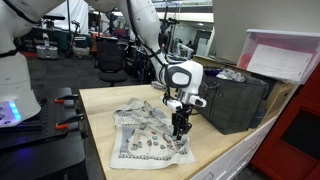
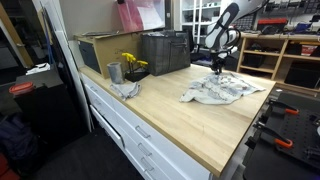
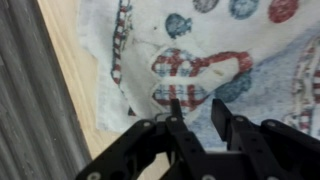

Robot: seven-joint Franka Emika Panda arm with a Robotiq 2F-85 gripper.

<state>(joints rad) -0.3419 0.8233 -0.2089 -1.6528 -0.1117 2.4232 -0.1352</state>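
- At the centre of an exterior view, low over the worktop [image 1: 105,100]: pincer [image 1: 180,128] pointing straight down onto the patterned cloth [image 1: 148,142], tips at or just above the fabric near its right edge. Cloth rumpled, spread across the lower middle of the frame. Dark crate [image 1: 235,100] to the right on the same worktop. Open lab hall behind, with an office chair [image 1: 110,58] at upper left.
- In an exterior view from farther off, at upper right: pincer [image 2: 219,68] over the far edge of the patterned cloth [image 2: 220,90], lying near the right end of the pale wooden worktop [image 2: 170,115]. Dark crate [image 2: 165,50] at upper centre, well apart from the cloth. Metal cup [image 2: 114,72] beside yellow-handled tools [image 2: 131,64] and a grey rag [image 2: 127,90] at centre left. White drawers [image 2: 130,135] below, shelves [image 2: 275,55] at the right edge.
- In the wrist view, at bottom centre: pincer [image 3: 194,103] narrowly parted, dark fingers [image 3: 176,125] with nothing seen clamped between them. Patterned cloth [image 3: 200,65] filling the upper right, a raised fold with red-and-blue print just beyond the tips. Bare wood of the worktop [image 3: 75,90] in a strip at the left.
- Judged from all three: step in hand a grasp or a release at that fold, which of the two not readable. Next move calling for tips square to the fold, if a grasp a closing on fabric alone rather than wood, if a release an opening of the tips, and either way a slow lift without dragging the cloth toward the worktop's edge.
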